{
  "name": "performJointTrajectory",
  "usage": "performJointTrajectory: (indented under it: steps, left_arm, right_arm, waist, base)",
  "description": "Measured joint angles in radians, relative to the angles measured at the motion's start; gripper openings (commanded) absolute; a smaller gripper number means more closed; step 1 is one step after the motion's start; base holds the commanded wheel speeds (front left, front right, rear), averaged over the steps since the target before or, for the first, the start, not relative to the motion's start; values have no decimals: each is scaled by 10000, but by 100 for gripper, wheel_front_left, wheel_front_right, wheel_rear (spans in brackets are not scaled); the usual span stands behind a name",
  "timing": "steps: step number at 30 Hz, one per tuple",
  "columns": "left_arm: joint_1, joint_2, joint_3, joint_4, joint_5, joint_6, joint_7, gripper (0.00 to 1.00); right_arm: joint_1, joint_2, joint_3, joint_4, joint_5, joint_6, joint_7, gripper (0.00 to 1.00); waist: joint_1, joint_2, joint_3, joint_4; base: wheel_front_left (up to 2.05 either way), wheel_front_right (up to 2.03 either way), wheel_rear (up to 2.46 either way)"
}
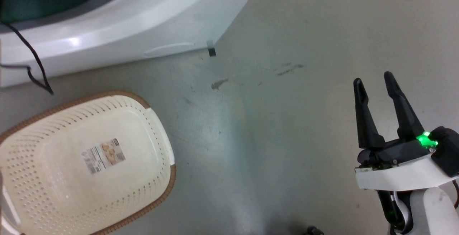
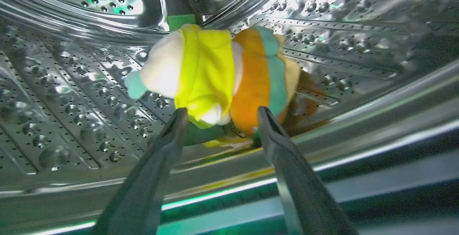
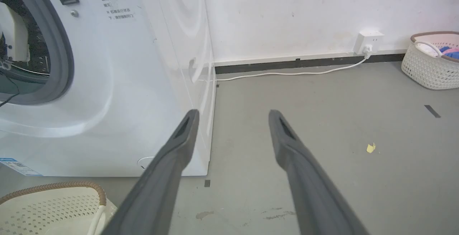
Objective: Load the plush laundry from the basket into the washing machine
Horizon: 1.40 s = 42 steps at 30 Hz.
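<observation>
Yellow, orange, green plush laundry (image 2: 208,70).

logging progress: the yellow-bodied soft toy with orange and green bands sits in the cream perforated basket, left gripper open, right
Wrong place: the yellow-bodied soft toy lies in the shiny steel washer drum, not the cream perforated basket, as the left wrist view shows. The left gripper is open, as you said.

I'm seeing the plush laundry (image 2: 215,77) lying on its side on the shiny perforated drum (image 2: 71,95) of the white washing machine (image 3: 143,84), its yellow, orange and green bands showing. The cream basket (image 1: 89,156) is standing upright near the machine's front, sticker showing.
</observation>
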Motion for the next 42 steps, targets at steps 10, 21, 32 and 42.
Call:
performJointTrajectory:
  steps: [10, 21, 32, 42]
  left_arm:
    - [2477, -575, 414, 456, -1152, -656, -2314, 100]
    - [6662, -1313, 706, -1365, -2222, -825, -4243, 100]
    - [12126, -2291, 1442, -6226, -3018, 663, -5058, 100]
    - [14824, -2901, 1822, -8389, -2606, 1277, -5133, 100]
  right_arm:
    - [828, -117, -244, 31, -911, 0, 0, 100]
    - [2228, -144, -238, 167, -1551, 0, 0, 100]
    - [3183, -79, -236, 117, -1785, 0, 0, 100]
    - [3661, -29, -29, 211, -1806, 0, 0, 100]
  waist:
    - [-3, 0, -2415, 410]
    - [-4, 0, -5369, 1261]
    - [-3, -1, -7175, 2271]
    - [0, 0, -7570, 2628]
  base:
    - [0, 0, 0]
    - [0, 0, 0]
    - [0, 0, 0]
    - [0, 0, 0]
